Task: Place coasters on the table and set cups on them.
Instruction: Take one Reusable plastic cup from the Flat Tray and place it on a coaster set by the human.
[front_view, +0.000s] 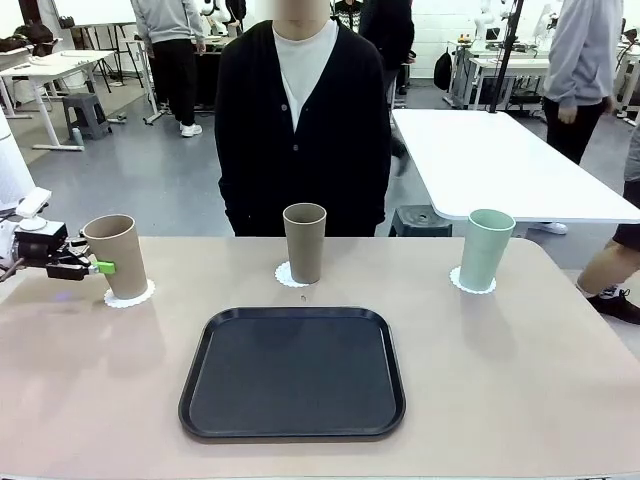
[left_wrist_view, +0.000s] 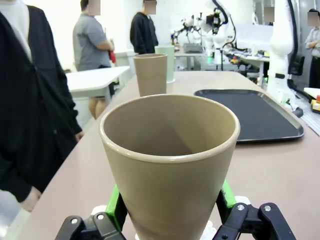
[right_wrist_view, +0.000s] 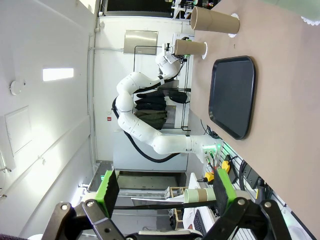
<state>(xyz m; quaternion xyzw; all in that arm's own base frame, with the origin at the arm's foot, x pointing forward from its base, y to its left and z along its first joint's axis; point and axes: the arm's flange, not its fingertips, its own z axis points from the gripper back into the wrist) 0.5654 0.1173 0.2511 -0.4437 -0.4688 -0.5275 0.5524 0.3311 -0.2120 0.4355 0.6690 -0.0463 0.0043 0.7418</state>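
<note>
While three cups are standing upright on the table (front_view: 90, 380), each is sitting on its own white coaster along the far edge. Near the far left corner, a tan cup (front_view: 117, 256) is resting on a coaster (front_view: 130, 295), and the left gripper (front_view: 100, 267) is reaching in from the left edge with a green-padded finger on either side of the cup's lower body. In the left wrist view that same cup (left_wrist_view: 169, 160) is filling the foreground, and the green pads (left_wrist_view: 116, 205) are lying just beside or against its wall; I cannot tell whether they are pressing on it or only bracketing it.

At the middle of the far edge, a second tan cup (front_view: 304, 242) is sitting on its coaster (front_view: 287, 274). Toward the far right corner, a pale green cup (front_view: 486, 249) is standing on a third coaster (front_view: 470, 283). A black tray (front_view: 293, 373) is lying between the cups and the near edge, at the middle, carrying nothing.

Over in its wrist view, the right gripper (right_wrist_view: 162, 192) is hanging well away from the table with its fingers spread wide apart, gripping nothing. A person in a black cardigan (front_view: 303, 130) is standing behind the far edge.
</note>
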